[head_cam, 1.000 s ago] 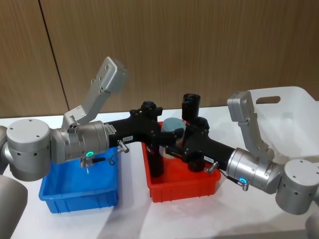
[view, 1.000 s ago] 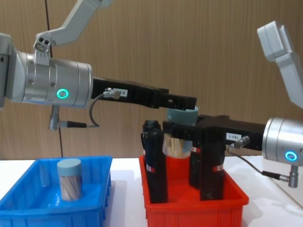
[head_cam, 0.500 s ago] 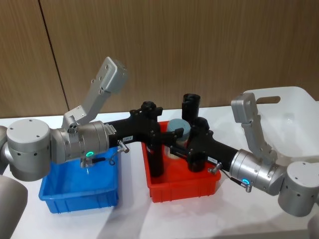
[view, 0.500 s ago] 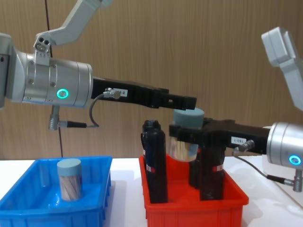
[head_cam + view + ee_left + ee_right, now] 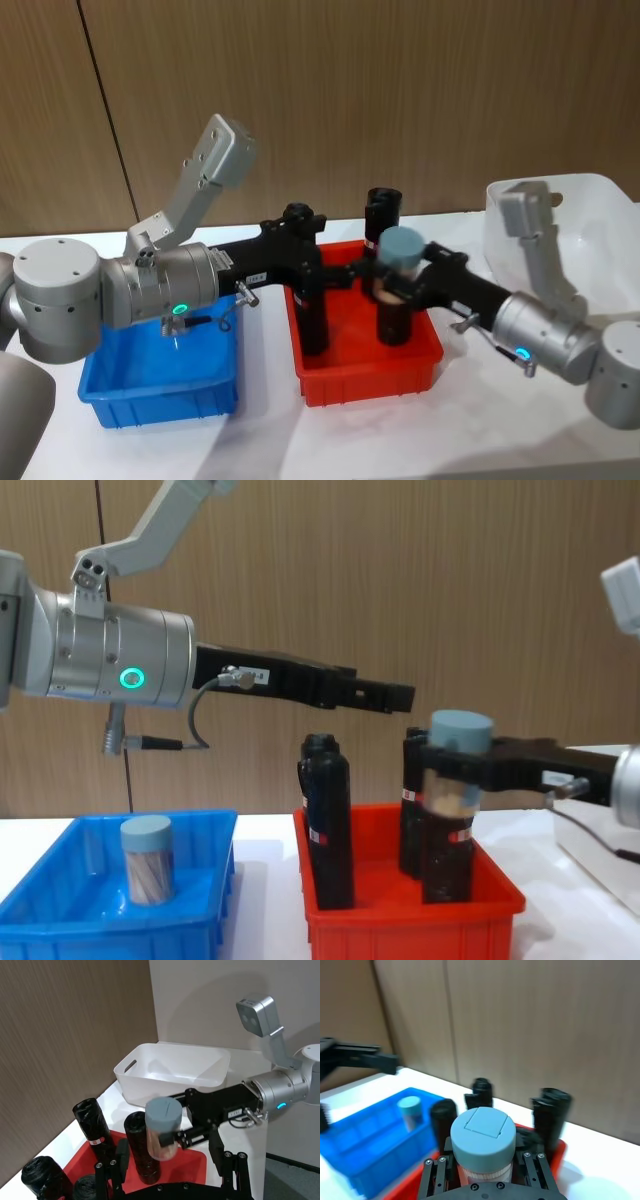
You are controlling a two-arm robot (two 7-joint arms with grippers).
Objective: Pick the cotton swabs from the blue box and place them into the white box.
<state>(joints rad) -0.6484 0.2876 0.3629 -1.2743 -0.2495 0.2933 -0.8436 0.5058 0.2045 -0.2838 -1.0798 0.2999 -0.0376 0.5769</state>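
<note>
Jaws: R gripper [image 5: 447,780] pinches clear plastic grey-blue-lidded swab jar [image 5: 461,727] over red plastic bin [image 5: 400,925]. L gripper [image 5: 395,697] is spread, empty, at its 9 o'clock. Keep jar upright, clear of tall black bottles [image 5: 328,820], and carry it toward 2 o'clock to white plastic box [image 5: 590,195]. 2nd jar [image 5: 147,860] sits in blue plastic box [image 5: 60,920].

White table [image 5: 270,440] with a smooth, pale top. Standing directly on it, three open bins in a row: blue box [image 5: 160,397] at the left, red bin [image 5: 370,380] just beside it in the middle with a narrow strip of tabletop between them, white box [image 5: 600,210] at the far right, apart from the red bin and reaching farther back. All three upright, bases flat on the surface.
</note>
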